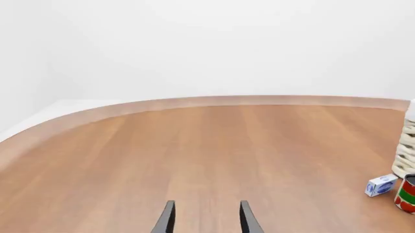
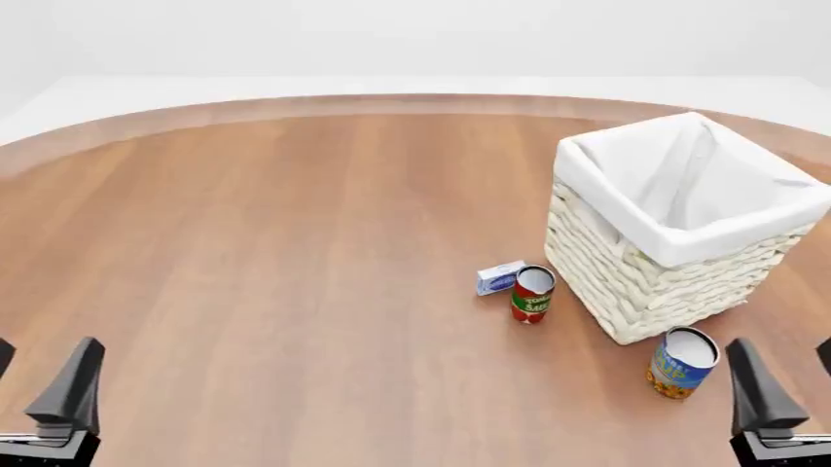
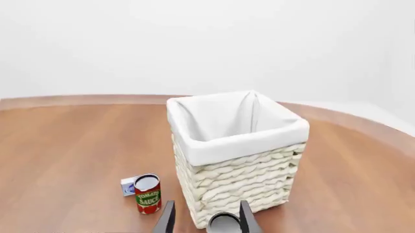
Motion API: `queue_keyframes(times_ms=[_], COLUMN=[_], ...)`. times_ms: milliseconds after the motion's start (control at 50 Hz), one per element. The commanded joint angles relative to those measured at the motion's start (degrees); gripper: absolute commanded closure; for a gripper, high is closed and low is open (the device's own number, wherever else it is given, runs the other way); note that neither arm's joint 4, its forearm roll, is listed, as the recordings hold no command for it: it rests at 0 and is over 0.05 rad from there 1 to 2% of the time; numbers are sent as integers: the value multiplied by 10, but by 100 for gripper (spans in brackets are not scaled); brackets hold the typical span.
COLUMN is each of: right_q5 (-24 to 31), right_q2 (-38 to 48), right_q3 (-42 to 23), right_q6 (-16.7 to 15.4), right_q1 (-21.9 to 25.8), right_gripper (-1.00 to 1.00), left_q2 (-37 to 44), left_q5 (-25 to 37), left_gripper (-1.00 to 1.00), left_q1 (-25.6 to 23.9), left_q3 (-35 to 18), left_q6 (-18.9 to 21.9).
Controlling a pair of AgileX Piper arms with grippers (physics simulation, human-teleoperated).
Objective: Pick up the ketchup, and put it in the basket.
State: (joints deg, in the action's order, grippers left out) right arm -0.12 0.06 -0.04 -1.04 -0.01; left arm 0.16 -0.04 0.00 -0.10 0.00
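Both grippers sit nearest, the left gripper point(image 2: 39, 389) and right gripper point(image 2: 779, 384), each with jaws parted and holding nothing. Just before the basket point(image 2: 649, 282) stands a blue-and-yellow can point(image 2: 682, 363). Left of the basket stand a tomato sauce can point(image 2: 532, 294) and a small blue-white box point(image 2: 499, 277). No ketchup shows in any view.
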Motion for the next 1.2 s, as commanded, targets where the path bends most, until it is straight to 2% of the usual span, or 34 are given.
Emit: queue_keyframes(times_ms=[20,400,700,880,900,1020,1200], right_q5=[-3,1,15,18,21,21,9], right_q2=[4,8,3,1,1,8,28], right_q3=[-1,-1,0,0,0,0,0], right_q6=[-15,-23,-43,-49,-55,-66,-57], right_q1=[3,34,110,130,148,175,199], right_gripper=[-100,-100,-100,-100,-100,-100,-100], left_q2=[3,3,3,3,3,3,3], left_q5=[-1,-1,-1,-1,-1,-1,-1], left_gripper=[-100,-100,-100,-100,-100,-100,-100], left_q1=[0,0,0,0,0,0,0], left_q3=[-1,-1,-1,-1,-1,-1,-1], left_q6=[0,0,0,0,0,0,0])
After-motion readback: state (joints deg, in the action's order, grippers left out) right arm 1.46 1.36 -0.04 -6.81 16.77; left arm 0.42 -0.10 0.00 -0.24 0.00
